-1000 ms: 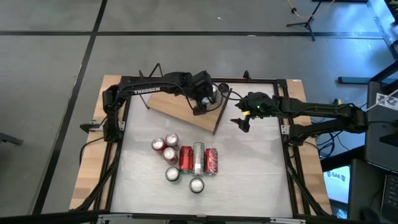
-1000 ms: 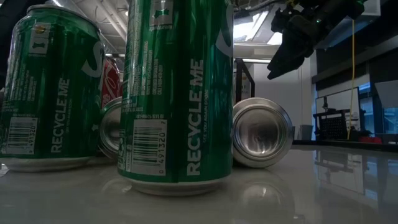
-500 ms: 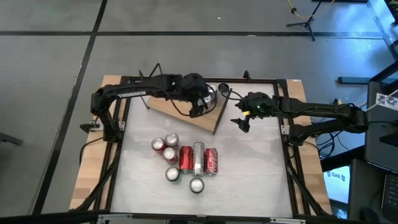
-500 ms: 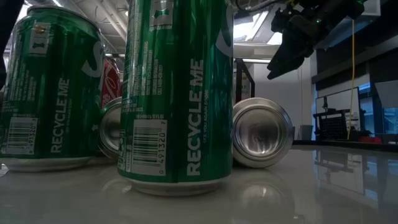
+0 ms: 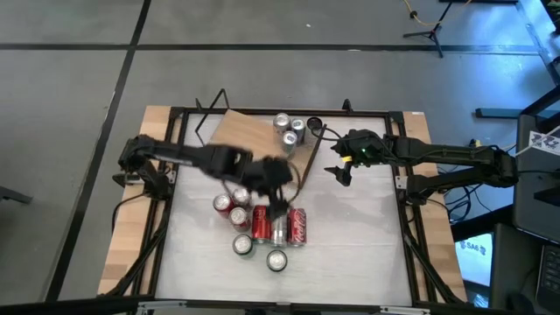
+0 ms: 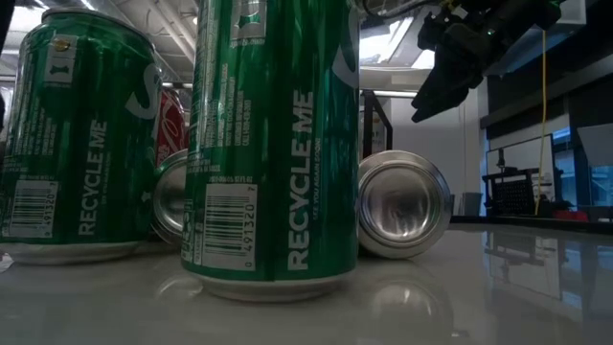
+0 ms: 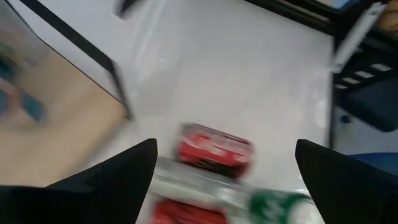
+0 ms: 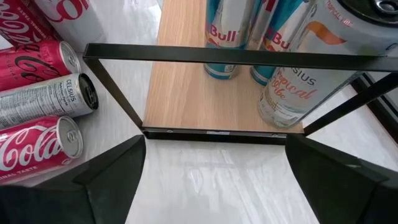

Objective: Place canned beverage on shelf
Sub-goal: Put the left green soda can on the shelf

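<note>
**A:** What's different from a second ago?

**B:** The left arm has left the shelf (image 5: 249,144). It was over the shelf's far corner, where four upright cans (image 5: 289,128) now stand uncovered on the board. It has swung to the loose cans (image 5: 238,210) on the table (image 5: 350,254), on the near side of the shelf.

**A:** Is the left gripper (image 5: 278,203) carrying anything?

**B:** No. Its wrist view shows the two fingers spread wide with nothing between them. A red Coca-Cola can (image 7: 214,149) lies on its side ahead of them, and a silver can (image 5: 278,223) lies beside that one. The arm shows blurred from above, so I judge it is in mid-swing and not yet settled over either can.

**A:** And the right gripper (image 5: 338,171)?

**B:** It hasn't shifted. It hangs just off the shelf's right-hand edge with its fingers wide apart and empty, looking at the shelf's edge and the four cans.

**A:** What does that mean for the job?

**B:** One delivery looks finished and the next fetch has begun. The shelf has plenty of bare board left. Several cans still wait just in front of the shelf, some upright and three lying down. A lying can may roll when the fingers close on it, so I'd watch that.
</note>
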Available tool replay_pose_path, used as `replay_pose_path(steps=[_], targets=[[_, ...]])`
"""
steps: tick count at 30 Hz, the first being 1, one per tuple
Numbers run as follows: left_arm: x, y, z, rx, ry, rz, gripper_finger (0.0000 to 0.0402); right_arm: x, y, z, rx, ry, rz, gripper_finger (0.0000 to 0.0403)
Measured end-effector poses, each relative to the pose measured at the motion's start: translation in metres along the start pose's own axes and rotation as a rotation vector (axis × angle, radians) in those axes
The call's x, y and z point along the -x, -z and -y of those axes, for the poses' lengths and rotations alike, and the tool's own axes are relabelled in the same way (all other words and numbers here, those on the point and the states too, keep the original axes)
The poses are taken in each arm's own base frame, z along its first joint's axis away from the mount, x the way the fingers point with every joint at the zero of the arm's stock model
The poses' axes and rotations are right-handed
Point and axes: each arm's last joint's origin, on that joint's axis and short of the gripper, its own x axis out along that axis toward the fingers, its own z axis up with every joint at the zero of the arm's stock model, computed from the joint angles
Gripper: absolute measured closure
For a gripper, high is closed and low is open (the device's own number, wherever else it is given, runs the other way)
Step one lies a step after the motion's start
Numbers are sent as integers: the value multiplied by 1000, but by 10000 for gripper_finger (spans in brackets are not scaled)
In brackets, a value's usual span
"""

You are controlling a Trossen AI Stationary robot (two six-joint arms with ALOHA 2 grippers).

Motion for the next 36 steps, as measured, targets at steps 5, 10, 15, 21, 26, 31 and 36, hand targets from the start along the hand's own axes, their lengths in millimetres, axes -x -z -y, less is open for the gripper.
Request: replay_pose_path(steps=[5,10,15,21,26,31,36], targets=[[8,29,46,124,40,-15,33,0,0,0,-1,0,-1,22],[20,63,76,288,9,-70,33,0,0,0,-2,0,-1,22],[30,94,87,550,-103,-171,33,0,0,0,-2,0,-1,22],[36,112,85,901,-244,-323,33,0,0,0,-3,0,-1,22],[36,113,81,1078,-320,-329,33,0,0,0,-4,0,-1,22],[26,114,81,1186,-374,-315,33,0,0,0,-3,0,-1,22],[4,118,82,1266,-452,-344,33,0,0,0,-4,0,2,22]])
